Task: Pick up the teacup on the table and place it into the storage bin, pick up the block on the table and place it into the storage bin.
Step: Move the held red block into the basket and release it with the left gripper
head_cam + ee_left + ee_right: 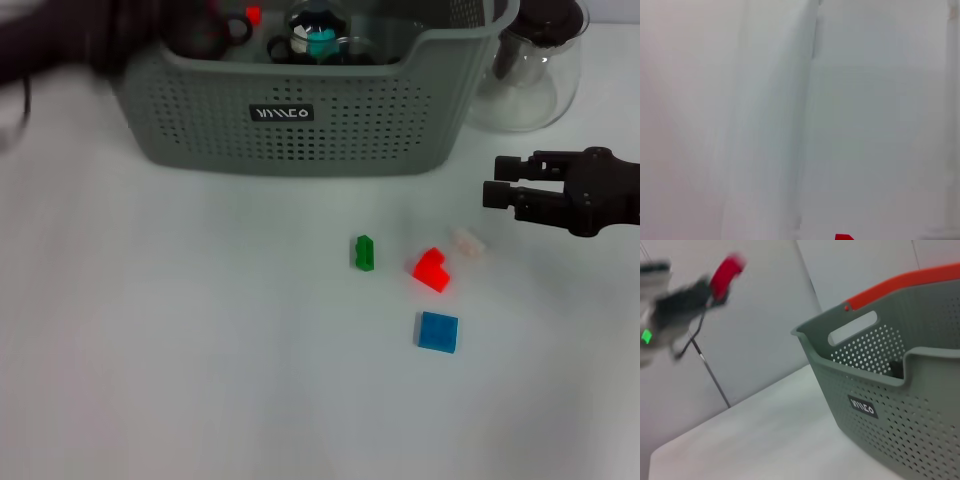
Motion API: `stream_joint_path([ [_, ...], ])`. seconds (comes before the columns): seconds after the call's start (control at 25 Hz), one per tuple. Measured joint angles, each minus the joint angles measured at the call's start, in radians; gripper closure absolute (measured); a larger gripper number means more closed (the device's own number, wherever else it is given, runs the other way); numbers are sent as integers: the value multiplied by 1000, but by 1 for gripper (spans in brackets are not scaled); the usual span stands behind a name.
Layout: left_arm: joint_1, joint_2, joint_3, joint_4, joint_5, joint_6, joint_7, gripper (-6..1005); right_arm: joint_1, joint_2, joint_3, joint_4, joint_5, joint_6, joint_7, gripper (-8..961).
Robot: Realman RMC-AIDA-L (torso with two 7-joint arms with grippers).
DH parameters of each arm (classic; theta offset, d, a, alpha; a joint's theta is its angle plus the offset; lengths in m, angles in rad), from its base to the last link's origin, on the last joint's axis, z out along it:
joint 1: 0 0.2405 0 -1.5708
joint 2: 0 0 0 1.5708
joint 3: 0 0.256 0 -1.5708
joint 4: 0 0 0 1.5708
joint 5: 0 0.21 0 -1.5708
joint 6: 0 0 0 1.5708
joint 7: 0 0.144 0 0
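Note:
The grey-green storage bin [300,120] stands at the back of the table and also shows in the right wrist view [880,405]. Inside it lies a clear glass vessel [318,35] with a teal piece; I cannot tell if it is the teacup. No teacup stands on the table. Several blocks lie in front of the bin: green [364,252], red [432,269], blue [438,331] and a pale one [467,241]. My right gripper [500,181] hovers right of the pale block, open by a narrow gap and holding nothing. My left arm [60,40] is a dark blur reaching over the bin's left corner.
A clear glass pitcher [530,70] with a dark lid stands right of the bin. Dark items and a small red piece [252,14] lie in the bin. An orange bar [910,282] runs along the bin's rim. The left wrist view shows pale surface and a red sliver [842,236].

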Motion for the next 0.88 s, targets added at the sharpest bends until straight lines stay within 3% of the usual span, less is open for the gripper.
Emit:
stream_joint_path([
  [0.08, -84, 25, 50, 56, 12, -121, -126, 780, 3, 2, 0, 0, 0, 0, 0, 452],
  [0.2, -201, 83, 240, 69, 50, -380, -304, 767, 7, 6, -1, 0, 0, 1, -2, 451],
  [0.32, -267, 102, 455, 65, 132, -647, -438, 754, 8, 9, -1, 2, 2, 1, -3, 453],
  [0.48, -325, 80, 696, 34, 301, -936, -577, 737, 10, 16, -2, 4, 5, 1, -23, 453],
  [0.56, -353, 60, 750, -2, 384, -1021, -634, 729, 11, 18, -1, 7, 6, 1, -35, 454],
  [0.68, -401, 43, 770, -73, 483, -1110, -711, 716, 10, 22, 6, 15, 21, -13, -85, 454],
  [0.88, -449, 37, 766, -147, 519, -1159, -743, 695, -25, 24, 10, 86, 158, -107, -307, 454],
])
